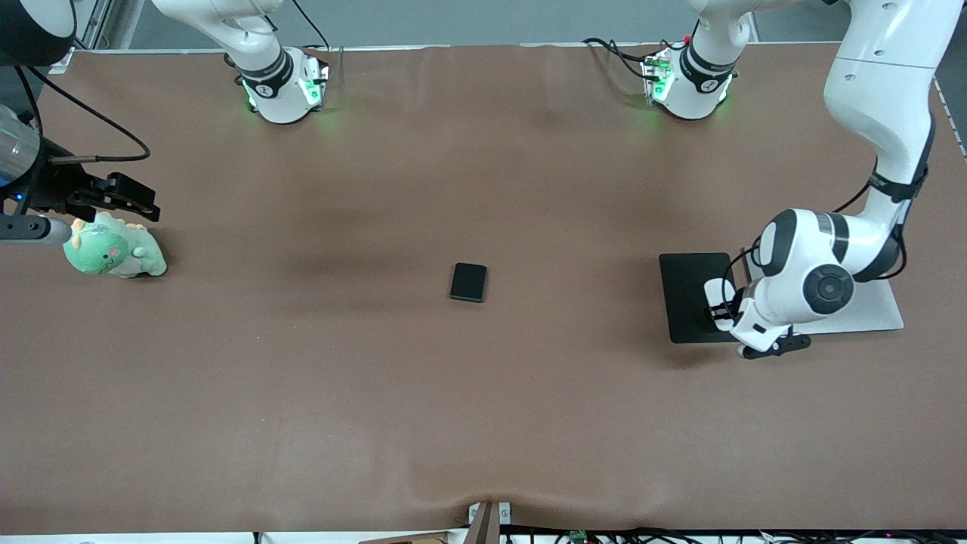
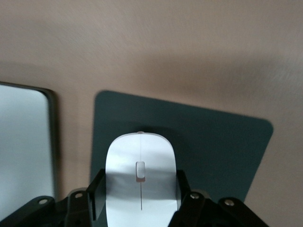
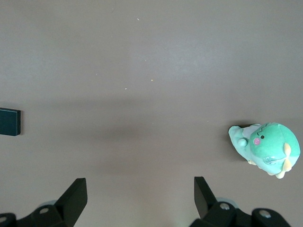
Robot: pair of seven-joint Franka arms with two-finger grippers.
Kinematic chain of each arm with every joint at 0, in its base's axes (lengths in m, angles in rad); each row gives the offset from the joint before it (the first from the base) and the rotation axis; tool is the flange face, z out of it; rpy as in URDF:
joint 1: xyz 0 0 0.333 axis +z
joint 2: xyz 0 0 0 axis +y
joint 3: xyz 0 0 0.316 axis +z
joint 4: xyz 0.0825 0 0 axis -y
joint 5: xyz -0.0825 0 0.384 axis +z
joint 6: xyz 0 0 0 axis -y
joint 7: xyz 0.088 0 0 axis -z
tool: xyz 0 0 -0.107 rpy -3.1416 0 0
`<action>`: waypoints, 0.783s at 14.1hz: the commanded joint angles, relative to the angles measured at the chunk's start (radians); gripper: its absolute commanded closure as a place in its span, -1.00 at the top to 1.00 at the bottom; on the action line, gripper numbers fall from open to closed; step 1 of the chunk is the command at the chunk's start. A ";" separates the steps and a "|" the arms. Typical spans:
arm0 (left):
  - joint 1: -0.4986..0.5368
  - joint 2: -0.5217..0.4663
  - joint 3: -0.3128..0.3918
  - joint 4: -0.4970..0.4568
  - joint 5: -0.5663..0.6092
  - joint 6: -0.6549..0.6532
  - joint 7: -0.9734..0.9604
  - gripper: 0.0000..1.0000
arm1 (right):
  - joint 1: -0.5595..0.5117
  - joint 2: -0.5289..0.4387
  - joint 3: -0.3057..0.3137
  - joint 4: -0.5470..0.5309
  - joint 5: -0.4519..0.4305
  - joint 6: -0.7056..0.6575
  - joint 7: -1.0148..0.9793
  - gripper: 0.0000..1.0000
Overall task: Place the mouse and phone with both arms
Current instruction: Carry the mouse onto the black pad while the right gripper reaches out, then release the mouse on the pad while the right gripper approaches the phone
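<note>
My left gripper [image 2: 141, 201] pinches the mouse [image 2: 141, 182] over the mouse pad [image 2: 213, 151]; my right gripper [image 3: 140, 196], spread and waiting, must next fetch the phone [image 1: 468, 282].

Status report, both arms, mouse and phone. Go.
Left gripper shut on mouse, over the mouse pad. Right gripper open, waiting above bare table. Phone mid-table, untouched. Nothing around it.

- No text, label, brand, number or sign can be read anywhere on the arms, the objects or the brown surface [image 1: 378, 378].
</note>
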 commanded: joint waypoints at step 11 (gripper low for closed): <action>0.010 -0.051 -0.019 -0.115 0.021 0.108 -0.019 0.21 | 0.235 0.202 -0.003 0.021 0.111 0.193 0.207 1.00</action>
